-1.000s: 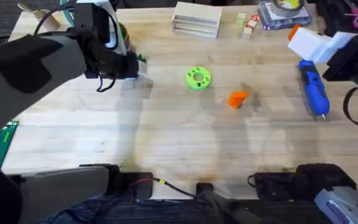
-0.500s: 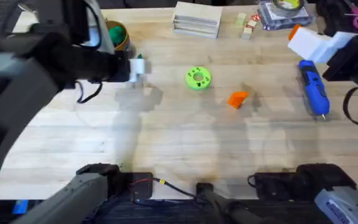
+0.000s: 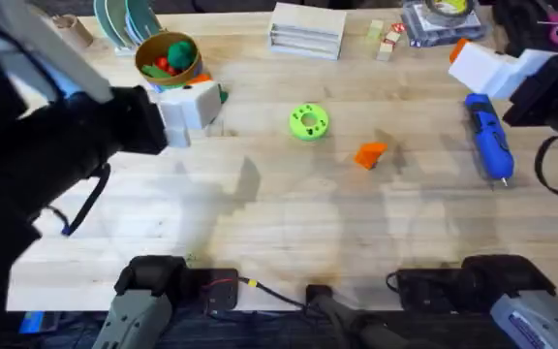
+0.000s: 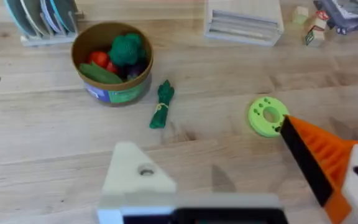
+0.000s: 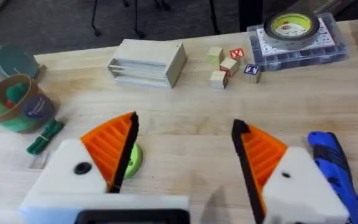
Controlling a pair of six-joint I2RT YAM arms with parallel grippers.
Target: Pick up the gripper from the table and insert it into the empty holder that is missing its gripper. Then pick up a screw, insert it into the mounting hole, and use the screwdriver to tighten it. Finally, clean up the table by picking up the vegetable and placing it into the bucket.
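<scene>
The orange ribbed gripper (image 3: 370,153) lies alone on the table right of centre. My left gripper (image 4: 207,134) is open; one finger is the bare white holder (image 4: 135,177) with its dark mounting hole (image 4: 145,170), the other carries an orange pad. It hovers near the dark-green vegetable (image 4: 161,104), which lies beside the bucket (image 4: 112,62) full of toy food. At the far right lies the blue screwdriver (image 3: 487,136), just below my open right gripper (image 3: 468,58), which has two orange pads (image 5: 110,146). The screw is out of view.
A lime-green disc (image 3: 308,121) sits mid-table. Along the back edge are a stack of wooden slats (image 3: 306,29), small cubes (image 3: 386,39), a tape roll on a clear box (image 5: 294,28) and a plate rack (image 3: 124,21). The left arm looms dark over the table's left.
The left arm has risen toward the camera and drawn back left, uncovering the bucket. The right arm, screwdriver and orange gripper have not moved.
</scene>
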